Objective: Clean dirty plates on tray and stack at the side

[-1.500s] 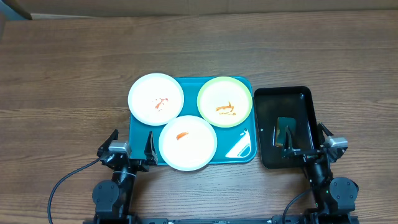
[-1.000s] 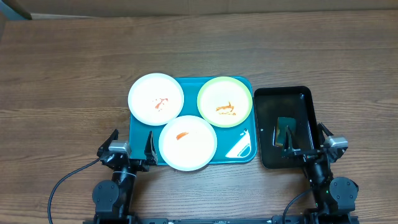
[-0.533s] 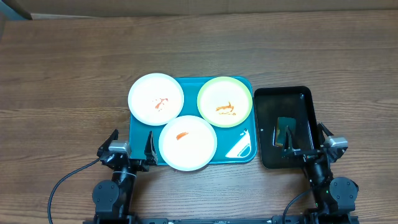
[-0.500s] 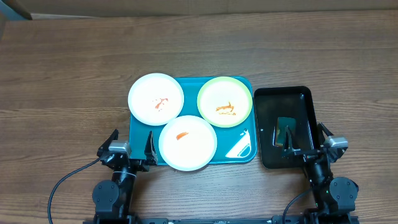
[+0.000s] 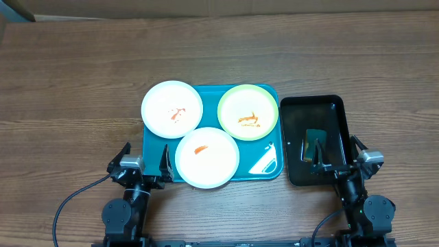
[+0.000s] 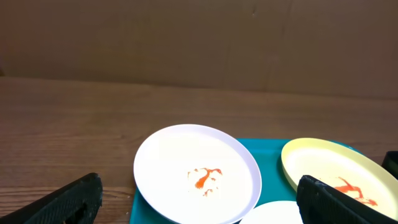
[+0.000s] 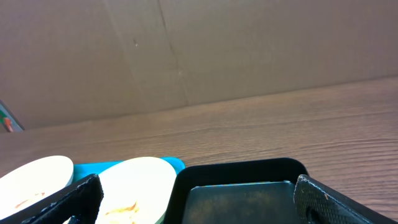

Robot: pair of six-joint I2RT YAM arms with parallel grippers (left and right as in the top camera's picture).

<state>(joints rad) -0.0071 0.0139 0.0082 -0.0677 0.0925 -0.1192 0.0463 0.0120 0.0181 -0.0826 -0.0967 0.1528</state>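
Teal tray (image 5: 264, 165) lies at the middle of the wooden desk (image 5: 82, 82) and carries all three plates, none stacked.

Far-left white plate (image 5: 172, 110): overhangs the tray's left rim; small orange-red smear at its centre.

Green-rimmed plate (image 5: 247, 112): far right corner of the tray, just beside the first plate; orange smear at its centre.

Near white plate (image 5: 207, 157): its near edge overhangs the tray's near rim; short orange-red streak on it.

Black tray (image 5: 336, 110): just right of the teal tray, holding a small dark rectangular pad (image 5: 314, 144); what the pad is cannot be told.

Left gripper (image 5: 143, 159): at the desk's near edge, beside the teal tray's near left corner, fingers spread wide, holding nothing.

Right gripper (image 5: 337, 154): over the black tray's near end, fingers spread wide, holding nothing.
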